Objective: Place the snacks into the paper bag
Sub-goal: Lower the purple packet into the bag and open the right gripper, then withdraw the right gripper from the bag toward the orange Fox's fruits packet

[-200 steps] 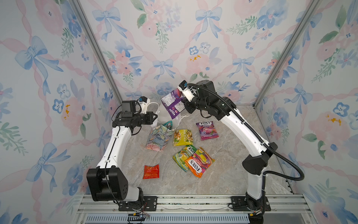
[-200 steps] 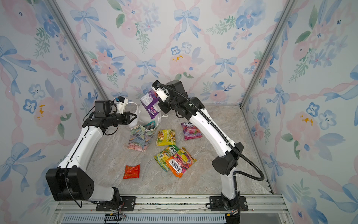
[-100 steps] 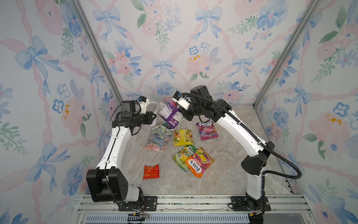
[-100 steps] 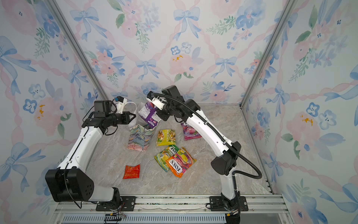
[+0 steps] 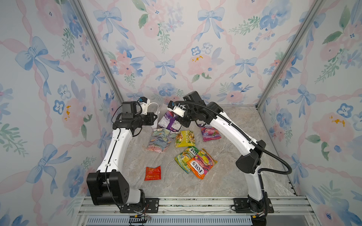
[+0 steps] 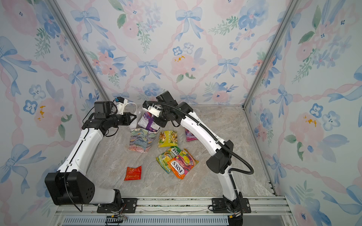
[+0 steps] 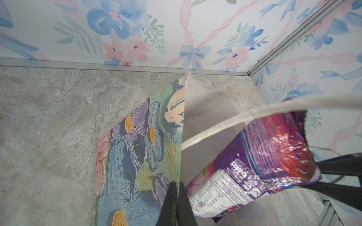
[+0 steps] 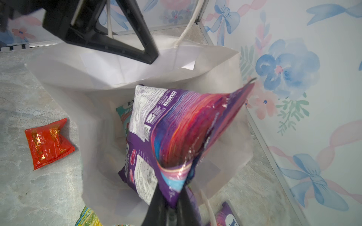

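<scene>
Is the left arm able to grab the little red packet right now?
Probably not now: the left gripper is clamped on the edge of the paper bag. The red packet itself lies uncovered.

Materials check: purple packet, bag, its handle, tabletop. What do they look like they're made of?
Purple packet: thin plastic film, glossy, going by the sharp glints and crinkles.
Bag: paper, matte white inside and printed outside; it holds crisp creases.
Handle: white cord, likely twisted paper or cotton; cannot tell which.
Tabletop: marble-look with a dull sheen; real stone or printed laminate, unclear.
</scene>
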